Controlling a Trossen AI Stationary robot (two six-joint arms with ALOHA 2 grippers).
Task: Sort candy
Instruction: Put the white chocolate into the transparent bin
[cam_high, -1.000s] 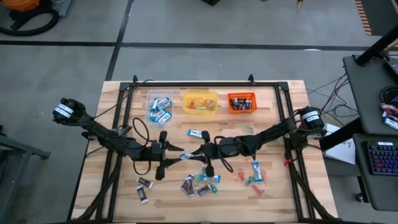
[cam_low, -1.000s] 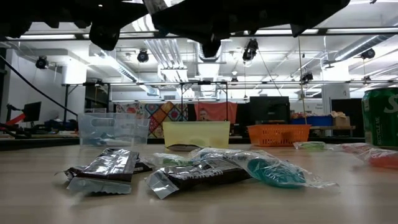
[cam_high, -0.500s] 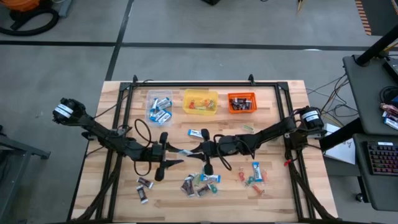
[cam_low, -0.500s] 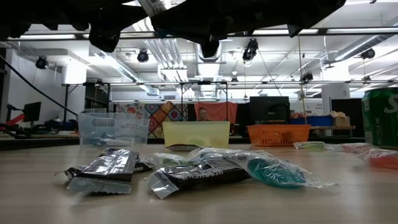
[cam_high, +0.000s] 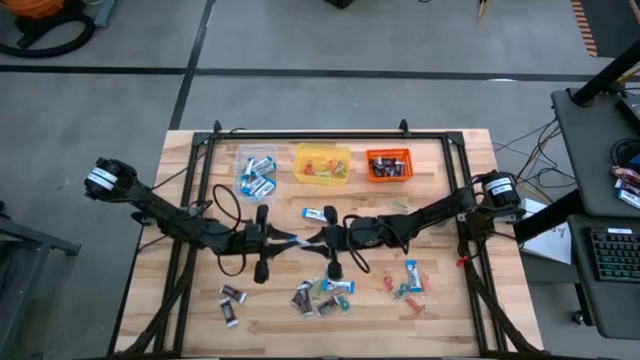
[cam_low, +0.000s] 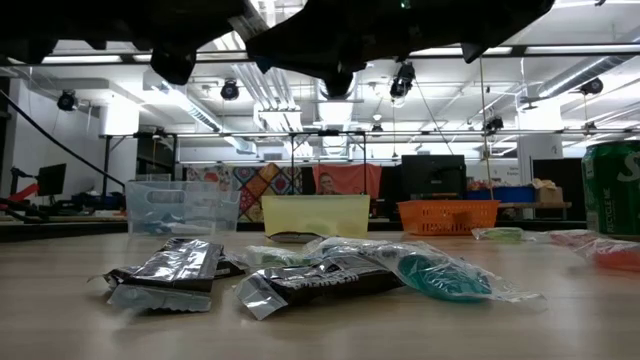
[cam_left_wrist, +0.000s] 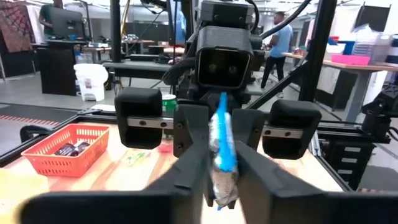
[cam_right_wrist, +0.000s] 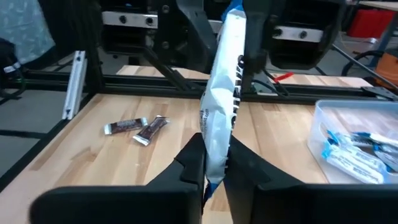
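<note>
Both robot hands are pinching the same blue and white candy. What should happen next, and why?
Probably the right gripper should let go. The blue-and-white wrapped candy sits pinched in both it and the left gripper above mid-table, and the clear plastic tub of matching candies lies on the left arm's side.

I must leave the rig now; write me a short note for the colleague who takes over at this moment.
Handover in mid-air over the table centre: one blue-and-white candy is between both grippers.
Left gripper: fingers shut on that candy.
Right gripper: fingers also gripping it from the other end.
Done: some blue-and-white sweets in the clear tub, small ones in the yellow tub, dark ones in the orange tub.
Left: the pile near the front edge, two dark sweets at front left, the group at front right, and one blue-and-white sweet behind the arms.
</note>
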